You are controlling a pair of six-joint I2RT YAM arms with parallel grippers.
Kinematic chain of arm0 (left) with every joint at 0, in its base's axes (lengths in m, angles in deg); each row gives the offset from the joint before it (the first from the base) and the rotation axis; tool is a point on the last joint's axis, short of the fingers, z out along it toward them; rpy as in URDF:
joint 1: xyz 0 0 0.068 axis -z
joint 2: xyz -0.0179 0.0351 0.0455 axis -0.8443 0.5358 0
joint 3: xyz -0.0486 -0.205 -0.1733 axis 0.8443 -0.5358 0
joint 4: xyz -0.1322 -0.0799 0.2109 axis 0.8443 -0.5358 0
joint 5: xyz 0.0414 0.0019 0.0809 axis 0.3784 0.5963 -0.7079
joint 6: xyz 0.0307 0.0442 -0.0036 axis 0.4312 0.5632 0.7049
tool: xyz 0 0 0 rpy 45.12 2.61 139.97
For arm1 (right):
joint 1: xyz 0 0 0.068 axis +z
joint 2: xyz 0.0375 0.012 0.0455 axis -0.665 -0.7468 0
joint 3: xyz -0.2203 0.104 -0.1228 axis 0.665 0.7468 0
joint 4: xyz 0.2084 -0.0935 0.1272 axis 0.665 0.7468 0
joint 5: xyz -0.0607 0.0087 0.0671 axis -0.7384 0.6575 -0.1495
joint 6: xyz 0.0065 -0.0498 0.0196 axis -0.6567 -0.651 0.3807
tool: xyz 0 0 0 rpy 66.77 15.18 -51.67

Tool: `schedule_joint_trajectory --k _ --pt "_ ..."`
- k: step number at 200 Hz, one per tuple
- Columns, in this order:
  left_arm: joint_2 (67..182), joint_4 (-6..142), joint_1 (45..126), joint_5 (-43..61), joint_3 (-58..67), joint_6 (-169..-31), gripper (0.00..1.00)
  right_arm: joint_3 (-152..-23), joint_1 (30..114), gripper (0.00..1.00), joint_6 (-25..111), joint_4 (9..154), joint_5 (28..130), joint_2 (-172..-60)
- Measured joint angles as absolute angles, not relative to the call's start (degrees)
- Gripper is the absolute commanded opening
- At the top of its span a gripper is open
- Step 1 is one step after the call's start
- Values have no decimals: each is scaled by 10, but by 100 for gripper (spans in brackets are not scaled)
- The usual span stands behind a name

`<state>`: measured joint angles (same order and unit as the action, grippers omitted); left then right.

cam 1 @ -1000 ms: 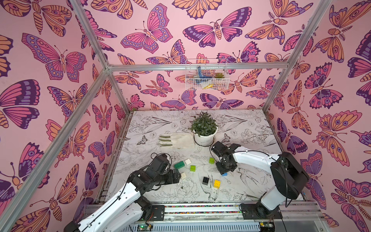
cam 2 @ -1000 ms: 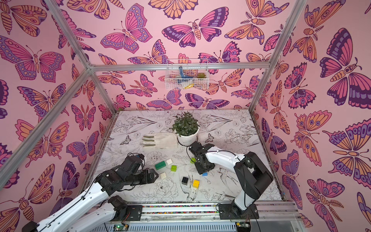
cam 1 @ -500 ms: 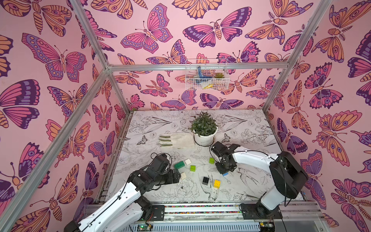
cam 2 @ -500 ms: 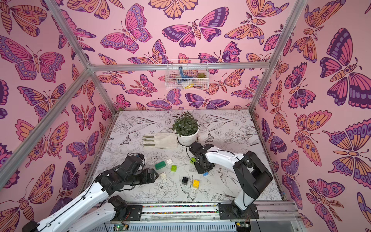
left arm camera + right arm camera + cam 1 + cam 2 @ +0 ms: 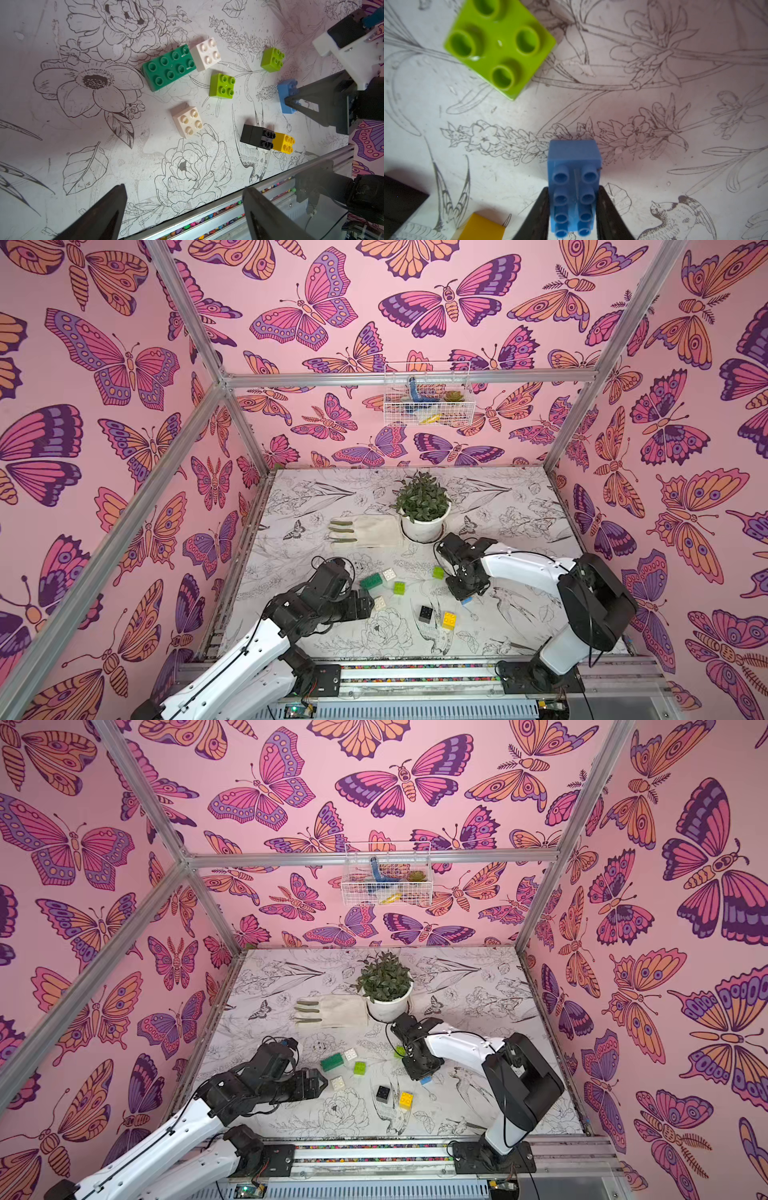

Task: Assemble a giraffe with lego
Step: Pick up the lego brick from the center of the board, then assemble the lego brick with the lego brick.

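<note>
Loose lego lies mid-table; no giraffe is in view. My right gripper is shut on the long blue brick, one finger on each long side, low at the table. My left gripper stands open and empty near the table's front edge, short of a white brick. Beyond it lie the long dark green brick touching another white brick, and two lime bricks. A black brick and a yellow brick lie together near the front.
A potted plant stands at the back middle, close behind the right arm. A folded cloth with green pods lies to its left. A wire basket hangs on the back wall. A metal rail runs along the front edge.
The right gripper's jaws have closed onto the blue brick. The left arm and the other bricks have not moved.
</note>
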<state>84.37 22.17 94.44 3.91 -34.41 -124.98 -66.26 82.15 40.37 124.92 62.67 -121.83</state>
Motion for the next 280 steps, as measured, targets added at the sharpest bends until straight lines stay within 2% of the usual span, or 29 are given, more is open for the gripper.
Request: schedule_joint_trajectory --k 48,91,142,280 --pt "851 222 944 54 -344 -1245 93 -679 835 10 364 1284 624 -1151" --pt "874 229 944 80 -344 -1236 93 -757 929 10 301 1324 624 -1090" --pt "882 261 945 116 -354 -1234 93 -763 1011 11 250 1363 636 -1092" --pt "886 272 952 136 -367 -1226 92 -762 1032 10 225 1329 675 -1194"
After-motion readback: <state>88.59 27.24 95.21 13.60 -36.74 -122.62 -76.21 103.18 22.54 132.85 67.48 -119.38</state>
